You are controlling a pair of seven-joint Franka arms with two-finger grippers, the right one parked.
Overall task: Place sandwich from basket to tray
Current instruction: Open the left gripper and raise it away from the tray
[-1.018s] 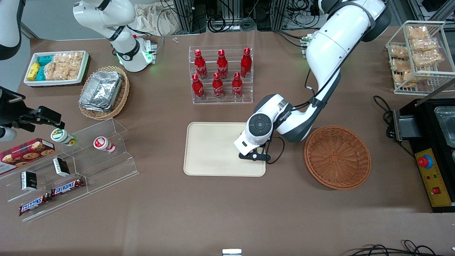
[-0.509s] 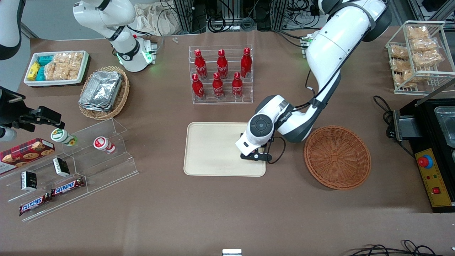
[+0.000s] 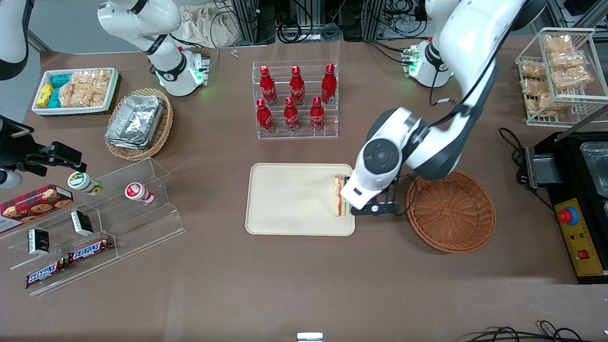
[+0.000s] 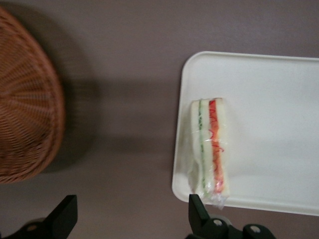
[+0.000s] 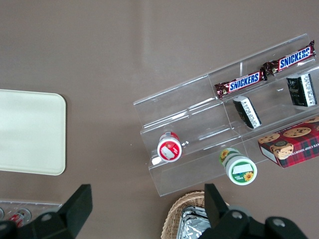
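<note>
The sandwich (image 3: 339, 195) is seen on the tray (image 3: 285, 199), lying at the tray's edge that faces the basket (image 3: 451, 210). In the left wrist view the sandwich (image 4: 209, 147) is shown with its cut side up: pale bread, a thin green layer and an orange-red layer are visible, and a clear wrap is seen around it. It rests just inside the rim of the tray (image 4: 259, 134), near one rounded corner.

The gripper (image 3: 375, 207) is held above the brown table (image 3: 285, 285), over the strip between the tray and the basket, and nothing is held in it. The fingers are spread wide: in the left wrist view two dark fingertips (image 4: 65, 214) are seen well apart, with only bare table surface between them. One fingertip is near the tray corner and the lower end of the sandwich, but it cannot be told whether it touches anything. The other fingertip is nearer to the round woven basket (image 4: 27, 104). The sandwich lies outside the gap of the fingers, just beside the finger at the tray's side.

No item is seen in the basket. A clear rack with red bottles (image 3: 294, 99) stands farther from the front camera than the tray.
</note>
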